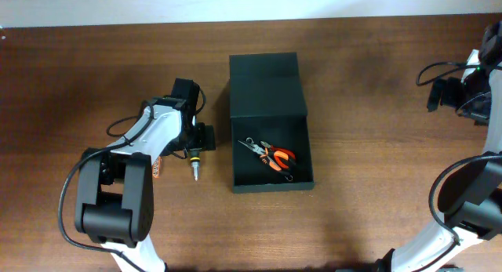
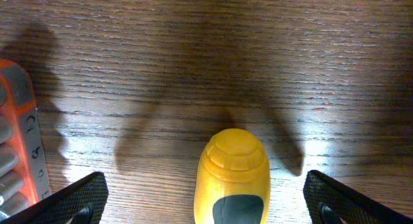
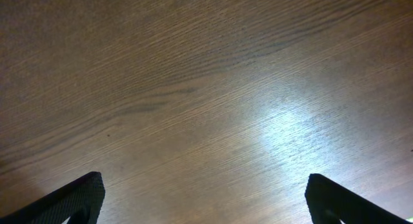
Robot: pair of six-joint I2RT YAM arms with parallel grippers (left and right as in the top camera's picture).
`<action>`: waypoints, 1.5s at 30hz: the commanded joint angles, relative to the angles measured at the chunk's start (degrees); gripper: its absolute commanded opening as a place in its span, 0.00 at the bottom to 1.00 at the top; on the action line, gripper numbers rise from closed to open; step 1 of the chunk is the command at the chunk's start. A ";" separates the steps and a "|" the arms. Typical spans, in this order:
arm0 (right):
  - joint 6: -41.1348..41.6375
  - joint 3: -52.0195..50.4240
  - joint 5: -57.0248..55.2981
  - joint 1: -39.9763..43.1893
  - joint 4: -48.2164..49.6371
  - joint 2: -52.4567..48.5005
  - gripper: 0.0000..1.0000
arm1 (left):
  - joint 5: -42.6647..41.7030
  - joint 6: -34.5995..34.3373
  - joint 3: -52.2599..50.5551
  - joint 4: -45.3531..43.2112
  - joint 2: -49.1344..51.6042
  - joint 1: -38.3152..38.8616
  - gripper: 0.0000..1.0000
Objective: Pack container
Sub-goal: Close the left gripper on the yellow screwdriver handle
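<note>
Hanging over the counter [image 3: 206, 88], the left fingers [image 2: 77, 198] are spread wide, with a yellow-handled screwdriver [image 2: 232, 179] lying between them, and neither tip is touching it. An orange bit holder [image 2: 16, 140] sits just outside one of them. The container [image 1: 300, 135] is open near those fingers, on the side toward the right fingers [image 3: 71, 201], lid [image 1: 264, 84] flipped back and orange-handled pliers [image 1: 274, 157] inside. The right fingers are spread wide too, over plain wood, well apart from the container.
</note>
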State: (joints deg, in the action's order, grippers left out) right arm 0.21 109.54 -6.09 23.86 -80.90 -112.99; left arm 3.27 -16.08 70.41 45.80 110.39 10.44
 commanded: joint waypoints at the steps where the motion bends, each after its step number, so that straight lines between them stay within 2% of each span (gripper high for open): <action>1: 0.52 -0.22 0.09 0.17 -0.02 1.05 0.99 | 0.70 -0.63 -0.22 0.07 0.31 -0.46 0.99; 33: 0.52 -0.22 0.09 0.17 -0.02 1.05 0.99 | -0.90 -0.63 -0.20 0.24 3.08 -0.46 1.00; 35: 0.52 -0.22 0.09 0.17 0.00 1.05 0.99 | -0.94 -0.66 -0.20 0.24 3.08 -0.46 0.92; 39: 0.52 -0.22 0.09 0.17 -0.02 1.05 0.99 | -0.94 -1.07 -0.20 0.22 3.08 -0.48 0.89; 43: 0.52 -0.22 0.09 0.17 -0.02 1.05 0.99 | -0.94 -1.27 -0.20 0.20 3.08 -0.48 0.69; 45: 0.52 -0.22 0.09 0.17 0.00 1.05 0.99 | -0.94 -1.27 -0.20 0.00 3.08 -0.48 0.65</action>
State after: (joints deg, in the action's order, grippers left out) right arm 0.19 109.54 -6.09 23.86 -80.90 -112.99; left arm 1.80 -16.99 70.50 45.80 111.61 10.17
